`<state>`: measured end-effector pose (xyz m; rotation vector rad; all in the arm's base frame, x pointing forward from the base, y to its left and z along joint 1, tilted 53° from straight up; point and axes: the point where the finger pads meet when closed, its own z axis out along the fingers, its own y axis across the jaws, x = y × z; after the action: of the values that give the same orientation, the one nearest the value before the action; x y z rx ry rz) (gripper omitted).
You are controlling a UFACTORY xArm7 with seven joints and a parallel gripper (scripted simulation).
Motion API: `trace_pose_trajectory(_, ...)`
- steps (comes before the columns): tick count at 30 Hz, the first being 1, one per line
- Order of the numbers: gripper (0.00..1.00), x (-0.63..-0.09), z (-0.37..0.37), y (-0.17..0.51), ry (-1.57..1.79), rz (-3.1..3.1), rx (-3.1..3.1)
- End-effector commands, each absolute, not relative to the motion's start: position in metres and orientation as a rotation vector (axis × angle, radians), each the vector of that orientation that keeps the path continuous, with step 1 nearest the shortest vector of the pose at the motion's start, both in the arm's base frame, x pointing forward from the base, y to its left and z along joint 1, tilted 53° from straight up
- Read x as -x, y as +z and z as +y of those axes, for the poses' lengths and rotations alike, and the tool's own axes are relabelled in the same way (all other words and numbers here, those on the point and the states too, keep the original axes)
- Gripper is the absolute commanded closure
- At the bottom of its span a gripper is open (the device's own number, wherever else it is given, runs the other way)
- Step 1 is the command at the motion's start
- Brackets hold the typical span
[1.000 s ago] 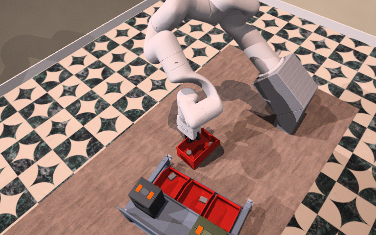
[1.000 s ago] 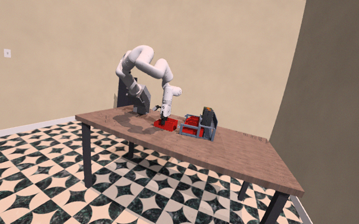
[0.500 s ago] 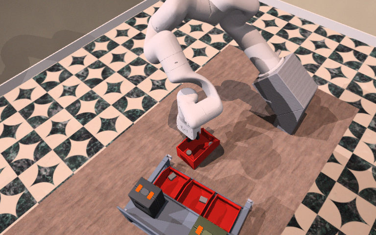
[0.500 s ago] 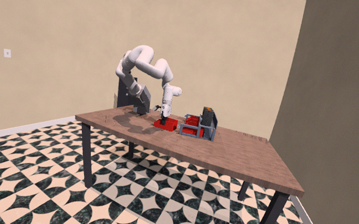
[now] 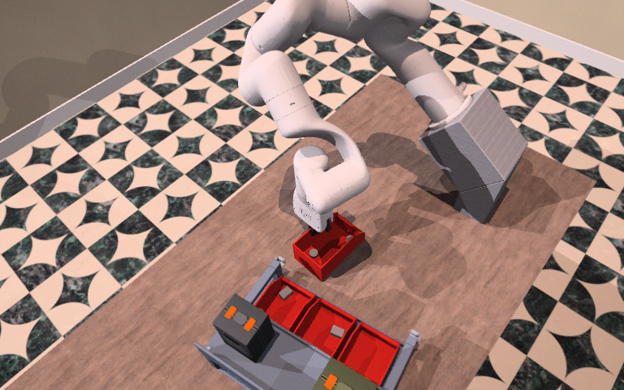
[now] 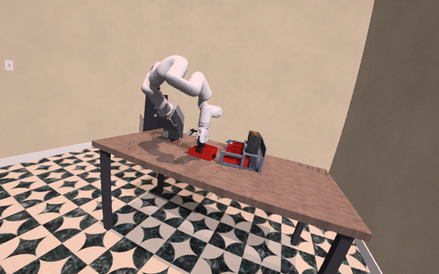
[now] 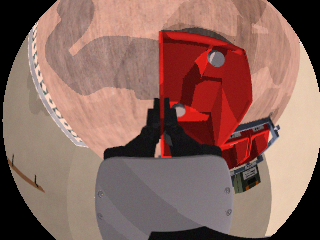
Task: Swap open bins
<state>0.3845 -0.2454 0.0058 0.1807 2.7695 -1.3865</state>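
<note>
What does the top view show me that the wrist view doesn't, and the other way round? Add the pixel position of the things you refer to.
Only top: the dark case (image 5: 235,335) (image 6: 252,143) on the shelf unit (image 5: 408,345) (image 6: 242,160) (image 7: 273,126), and what the shelf bins hold: a grey block (image 5: 285,292) in one end bin, another in the middle bin, none in the empty bin (image 5: 370,352).

Only wrist: the fingers (image 5: 327,225) (image 6: 200,148) closed with the table bin's side wall between them; from the top that pinch is unclear.

Both: the table bin (image 5: 307,261) (image 6: 204,154) (image 7: 244,82) with two round parts (image 5: 313,253) (image 7: 216,59), and some of the shelf unit and green case (image 5: 347,371) (image 7: 245,185).
</note>
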Motion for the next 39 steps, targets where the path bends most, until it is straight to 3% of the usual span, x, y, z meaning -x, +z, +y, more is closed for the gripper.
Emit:
trace_pose_trajectory(1, 1.0, -0.386, -0.244, 0.006, -1.384, 2.768, -0.178)
trace_pose_trajectory(39, 1.0, -0.387, -0.191, 0.046, -1.384, 2.768, -0.178)
